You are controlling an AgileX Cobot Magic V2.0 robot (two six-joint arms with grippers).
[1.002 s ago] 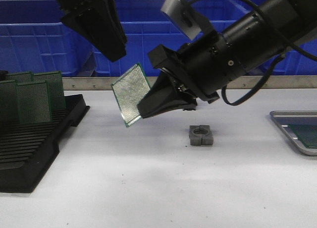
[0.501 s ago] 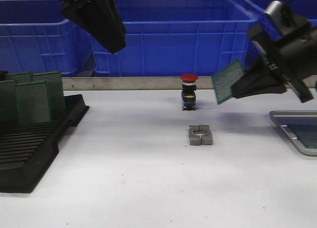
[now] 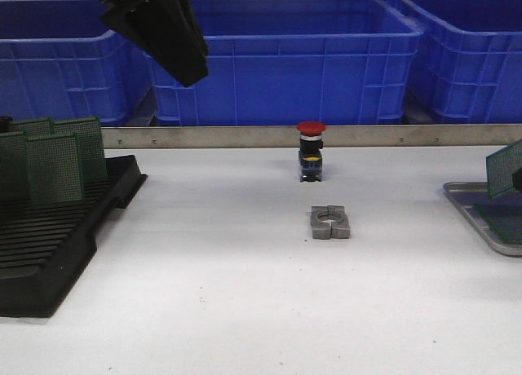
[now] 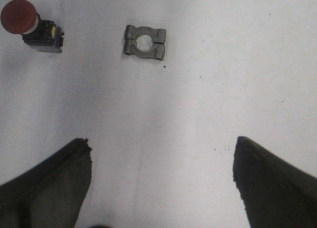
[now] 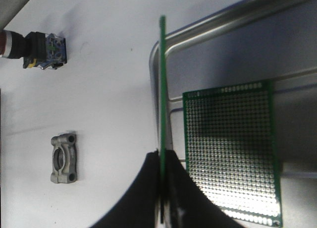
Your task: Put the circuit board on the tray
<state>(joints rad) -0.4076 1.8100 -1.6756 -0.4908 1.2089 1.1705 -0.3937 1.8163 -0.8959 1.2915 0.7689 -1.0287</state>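
Presently, a green circuit board [image 5: 162, 89] is pinched edge-on between the fingers of the right gripper [image 5: 163, 188] and held above the near rim of the tray [image 5: 218, 25], where a second board [image 5: 230, 148] lies flat. The left gripper [image 4: 161, 181] is spread wide over the table [image 4: 198, 89], holding nothing.

Brushed metal tray [image 5: 223, 25]; perforated green circuit board [image 5: 230, 148]; matt white table [image 3: 245, 293].

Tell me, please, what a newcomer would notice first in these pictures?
Probably the big blue crates behind the table, then the red-capped push button at mid-table with a small metal clamp in front. At far right, the right claw holds a green circuit board edge-up over the tray.
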